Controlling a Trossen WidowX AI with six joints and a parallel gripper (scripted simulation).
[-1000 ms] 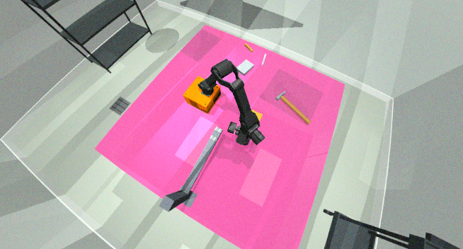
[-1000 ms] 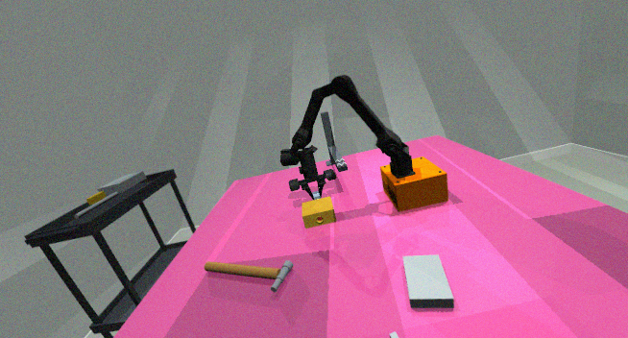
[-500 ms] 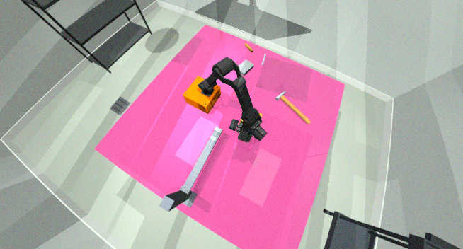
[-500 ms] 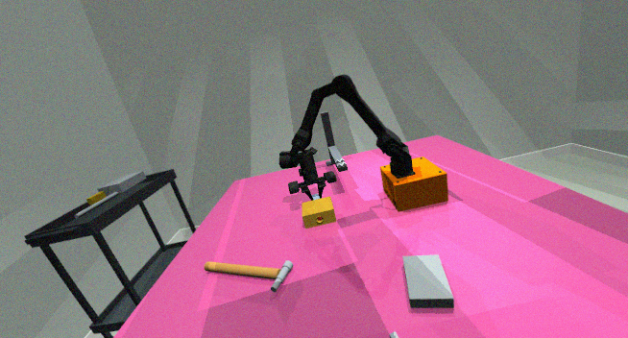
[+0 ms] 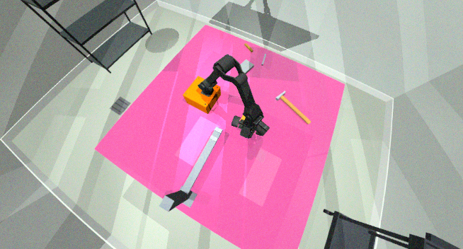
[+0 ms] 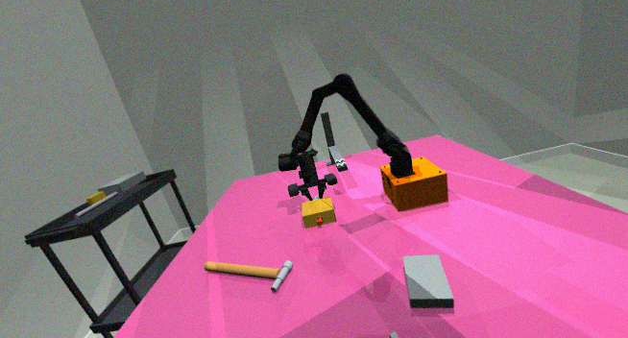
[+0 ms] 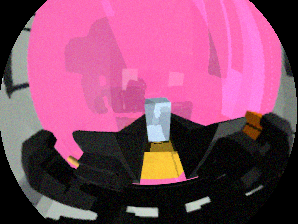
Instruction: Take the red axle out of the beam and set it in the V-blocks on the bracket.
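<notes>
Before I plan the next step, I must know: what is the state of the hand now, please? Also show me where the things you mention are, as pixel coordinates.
The hand (image 5: 248, 124) (image 6: 316, 196) (image 7: 158, 122): closed, holding a pale blue-grey rectangular block (image 6: 316, 199) (image 7: 158, 115) between its fingers.

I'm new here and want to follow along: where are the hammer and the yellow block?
Hammer (image 5: 296, 109) (image 6: 245, 270): top and exterior views, on its wooden handle.
Yellow block (image 6: 317, 206) (image 7: 162, 165): exterior and wrist views, on its yellow surface.
</notes>
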